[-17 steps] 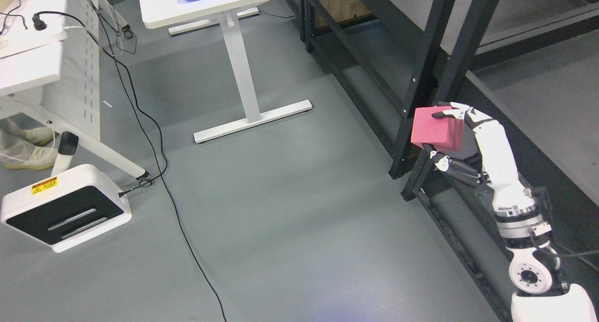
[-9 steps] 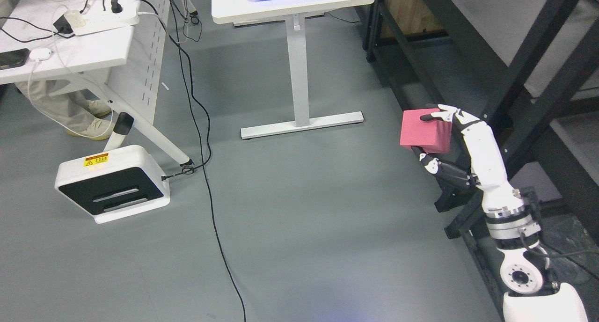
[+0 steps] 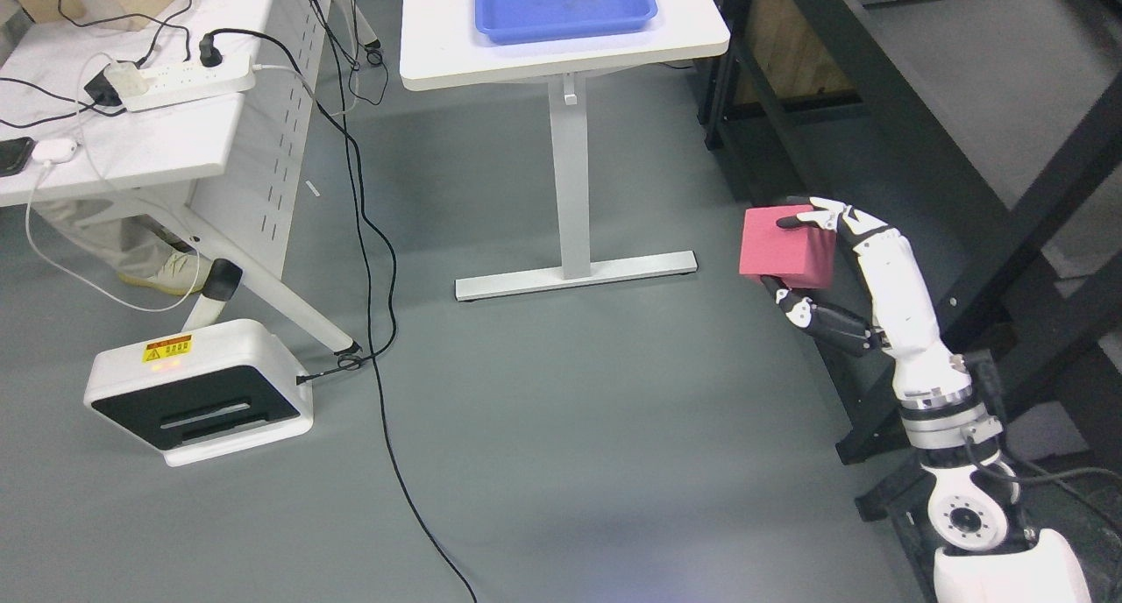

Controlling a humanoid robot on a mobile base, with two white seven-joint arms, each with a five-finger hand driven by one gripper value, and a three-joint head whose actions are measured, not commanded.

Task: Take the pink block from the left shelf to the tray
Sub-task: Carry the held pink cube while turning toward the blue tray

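Note:
My right hand (image 3: 793, 257) is shut on the pink block (image 3: 783, 247), fingers over its top edge and thumb under its bottom. The block hangs in the air above the grey floor, just left of the black shelf frame (image 3: 1008, 235). A blue tray (image 3: 565, 3) rests on a white table (image 3: 561, 55) at the top middle, well up and left of the block. The white right arm rises from the lower right corner. My left hand does not show.
The table's white T-shaped foot (image 3: 576, 275) stands on the floor between block and tray. A desk (image 3: 131, 147) with a power strip is at the left, a person's legs beneath it. A white box unit (image 3: 200, 391) and trailing black cables (image 3: 386, 410) lie on the floor.
The camera has turned, shifting the whole scene down and right, so more of the tray table now shows. The right hand still holds the pink block the same way.

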